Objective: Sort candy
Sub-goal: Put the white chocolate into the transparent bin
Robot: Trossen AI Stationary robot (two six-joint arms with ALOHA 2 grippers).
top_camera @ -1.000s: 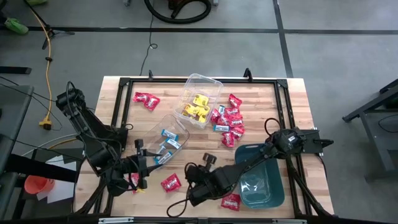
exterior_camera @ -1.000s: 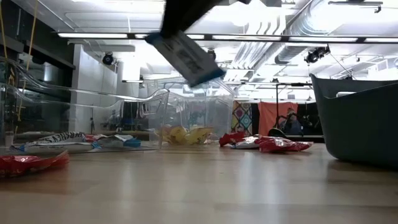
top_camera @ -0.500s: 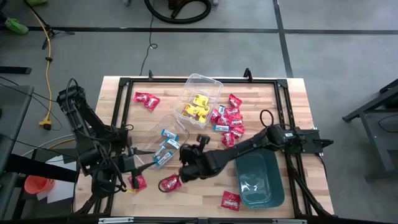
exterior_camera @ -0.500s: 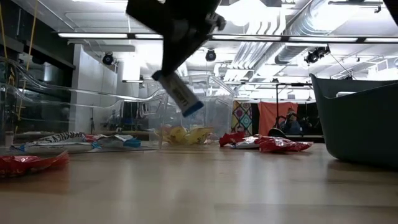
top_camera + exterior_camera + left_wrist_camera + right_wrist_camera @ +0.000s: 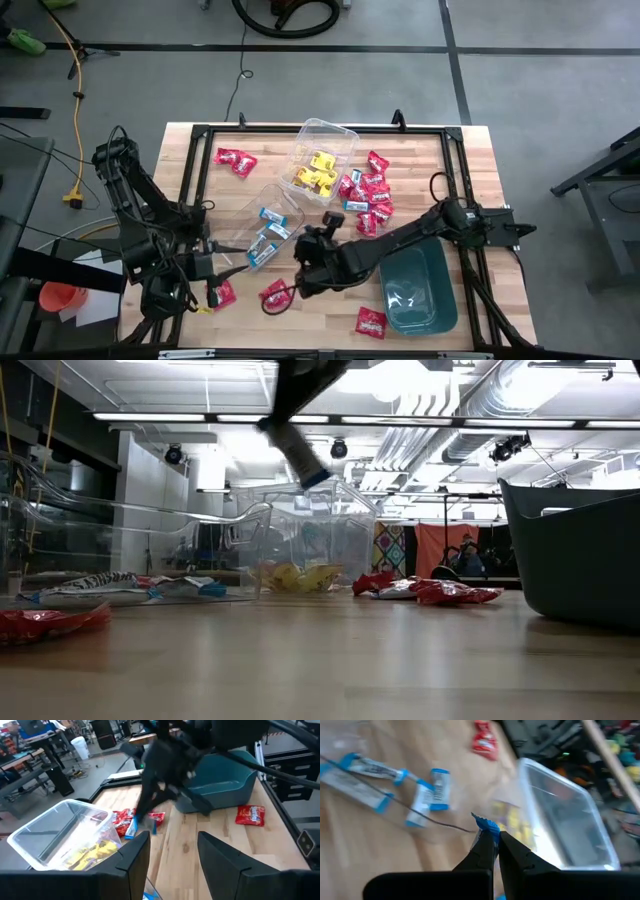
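Right gripper (image 5: 490, 837) clamped on small blue-and-white wrapped candy packet (image 5: 295, 455), above wooden table (image 5: 320, 310); left gripper (image 5: 172, 845) fingers apart, empty.

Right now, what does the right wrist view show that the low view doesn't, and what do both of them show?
Only the right wrist view shows the right gripper shut on the blue-and-white candy up close.

Only the low view shows the teal bin, the red candy pile beside it, and the room's ceiling lights.

Both show the held candy, the clear tub holding yellow candy, and the blue-and-white packets in the second clear tub.
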